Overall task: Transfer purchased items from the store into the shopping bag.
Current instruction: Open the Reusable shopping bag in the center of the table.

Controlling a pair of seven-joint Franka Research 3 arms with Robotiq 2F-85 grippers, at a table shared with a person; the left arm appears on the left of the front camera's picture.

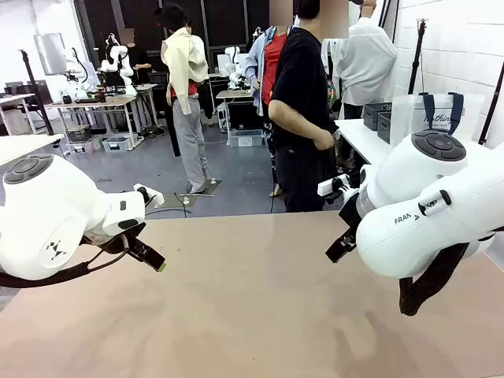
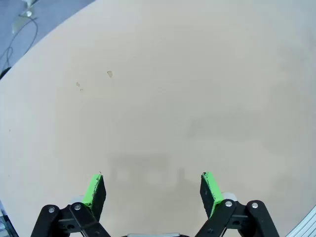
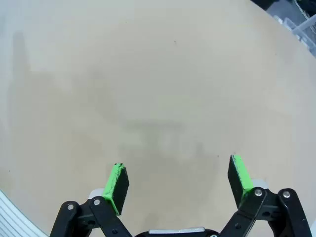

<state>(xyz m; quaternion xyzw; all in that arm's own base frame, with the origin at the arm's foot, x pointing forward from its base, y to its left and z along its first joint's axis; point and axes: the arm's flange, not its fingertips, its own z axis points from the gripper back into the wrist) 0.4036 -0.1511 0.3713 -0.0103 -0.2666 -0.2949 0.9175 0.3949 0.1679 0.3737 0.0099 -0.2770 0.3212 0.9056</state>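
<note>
- Closest to me are the two white arms above the tan table [image 1: 236, 315]: left arm [image 1: 47, 216] at 9 o'clock, right arm [image 1: 425, 213] at 3 o'clock.
- Left gripper [image 2: 153, 186]: I see its jaws spread wide, green pads well apart, gripping nothing, with tabletop beneath.
- Right gripper [image 3: 177, 175]: equally wide open, holding nothing, over the tabletop.
- Shopping bag [image 1: 417, 118]: upright on a white side table [image 1: 358, 138] at 2 o'clock, behind the right arm, beside dark mesh baskets [image 1: 378, 116].
- Person in a black shirt [image 1: 303, 94] stands at 12 o'clock, beyond the table's far edge.
</note>
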